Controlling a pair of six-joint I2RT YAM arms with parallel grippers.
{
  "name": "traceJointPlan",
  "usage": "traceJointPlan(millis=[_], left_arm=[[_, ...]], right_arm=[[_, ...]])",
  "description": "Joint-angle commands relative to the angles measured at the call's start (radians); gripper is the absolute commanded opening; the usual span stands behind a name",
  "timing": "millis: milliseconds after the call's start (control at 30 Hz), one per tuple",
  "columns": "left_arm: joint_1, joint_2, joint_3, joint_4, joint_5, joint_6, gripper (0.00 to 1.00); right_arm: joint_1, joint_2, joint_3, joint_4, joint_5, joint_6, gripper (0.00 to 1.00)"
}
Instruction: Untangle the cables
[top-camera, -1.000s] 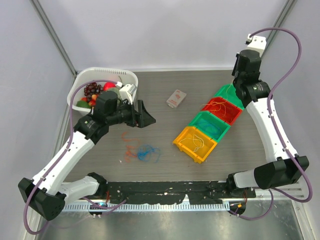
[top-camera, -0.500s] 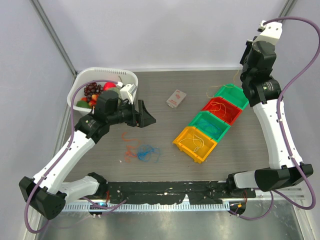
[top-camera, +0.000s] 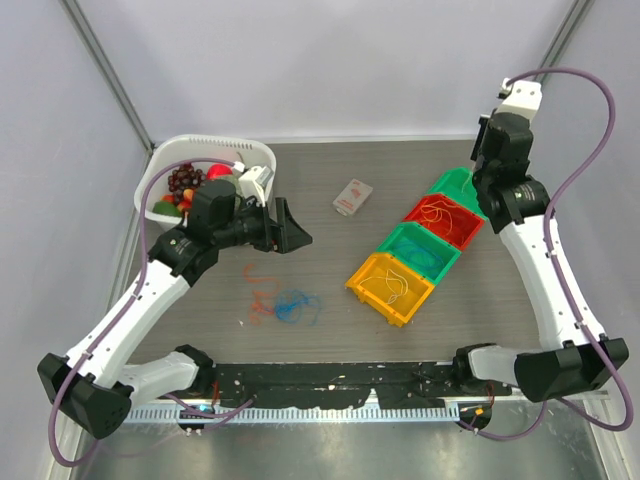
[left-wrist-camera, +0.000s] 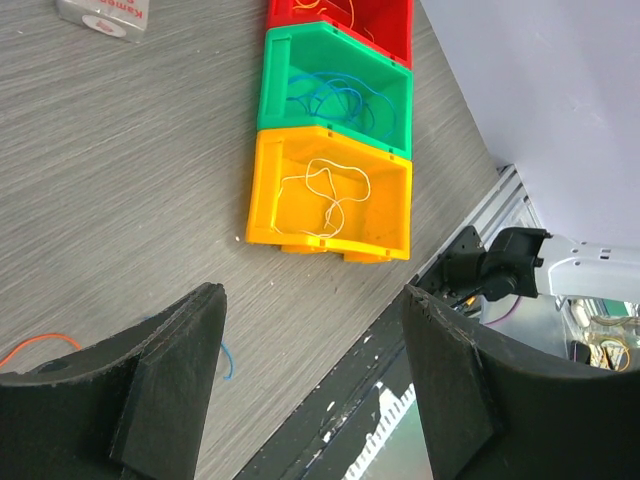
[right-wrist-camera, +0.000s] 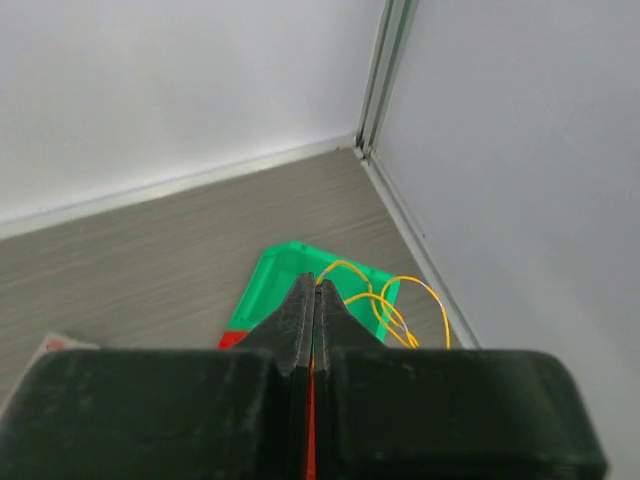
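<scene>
A tangle of blue (top-camera: 296, 306) and red-orange cables (top-camera: 258, 300) lies on the table near the front left. My left gripper (top-camera: 291, 228) hovers above and behind it, open and empty; in its wrist view (left-wrist-camera: 310, 292) a blue end (left-wrist-camera: 228, 362) and an orange end (left-wrist-camera: 30, 349) show below. My right gripper (right-wrist-camera: 314, 286) is shut on a thin orange-yellow cable (right-wrist-camera: 400, 298), whose loops hang over the far green bin (right-wrist-camera: 270, 275). A white cable (left-wrist-camera: 325, 195) lies in the yellow bin (top-camera: 358, 279), a blue one (left-wrist-camera: 335, 98) in the near green bin (top-camera: 398, 238).
Four bins stand in a diagonal row at the right; the red bin (top-camera: 470, 232) holds a thin yellow cable. A white basket (top-camera: 262, 155) of fruit stands at the back left. A small white box (top-camera: 352, 196) lies mid-table. The rear right wall corner is close to my right gripper.
My right arm rose and swung back half a second ago, and has now come down again over the far green bin with the yellow cable. My left arm has not moved.
</scene>
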Motion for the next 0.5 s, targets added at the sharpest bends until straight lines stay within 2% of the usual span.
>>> traceJointPlan(millis=[0, 100, 333, 400, 467], left_arm=[[0.003, 0.011, 0.035, 0.022, 0.023, -0.017, 0.74], [0.003, 0.017, 0.046, 0.005, 0.022, -0.017, 0.74], [0.004, 0.01, 0.035, -0.059, -0.012, -0.017, 0.74], [0.003, 0.007, 0.035, -0.073, -0.024, -0.02, 0.75], [0.003, 0.004, 0.035, -0.084, -0.03, -0.025, 0.74]], right_arm=[[-0.011, -0.033, -0.148, 0.0, -0.069, 0.132, 0.01], [-0.03, -0.001, -0.207, -0.018, -0.236, 0.219, 0.01], [-0.09, 0.157, -0.29, -0.044, -0.417, 0.334, 0.01], [-0.137, 0.218, -0.287, -0.052, -0.509, 0.351, 0.01], [-0.153, 0.286, -0.258, -0.078, -0.534, 0.352, 0.01]])
